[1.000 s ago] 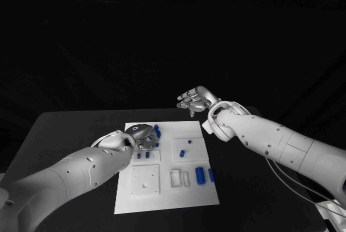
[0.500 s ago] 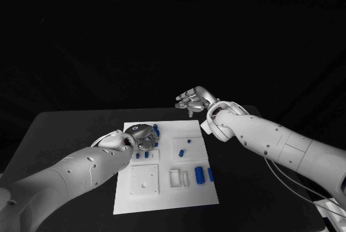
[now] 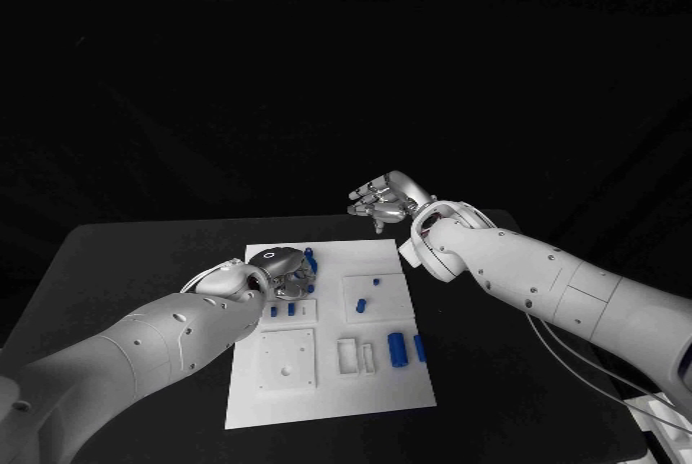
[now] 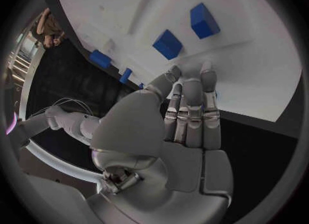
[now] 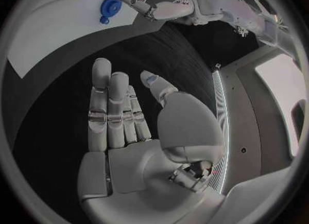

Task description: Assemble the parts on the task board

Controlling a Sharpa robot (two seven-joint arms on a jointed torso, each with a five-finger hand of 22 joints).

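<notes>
The white task board [image 3: 332, 384] lies in the middle of the black table. My left hand [image 3: 281, 269] rests on its far left part, fingers straight and close together, fingertips [image 4: 206, 72] touching the board [image 4: 257, 64]. A bit of blue shows under those fingers; whether they hold it is unclear. Two blue blocks [image 4: 167, 44] stand just beyond the fingertips. A round blue part [image 5: 110, 7] sits by the left hand [image 5: 164, 2]. Two blue cylinders [image 3: 398, 348] lie at the board's right. My right hand [image 3: 382, 202] hangs raised beyond the board's far edge, fingers [image 5: 109, 105] close together and empty.
Small blue pieces [image 3: 364, 306] lie mid-board, and two short ones [image 3: 284, 310] sit near my left wrist. A square plate [image 3: 289, 359] and a slotted block [image 3: 358, 356] occupy the near part of the board. Cables [image 3: 577, 369] trail under my right arm.
Almost nothing differs; both hands keep their places.
</notes>
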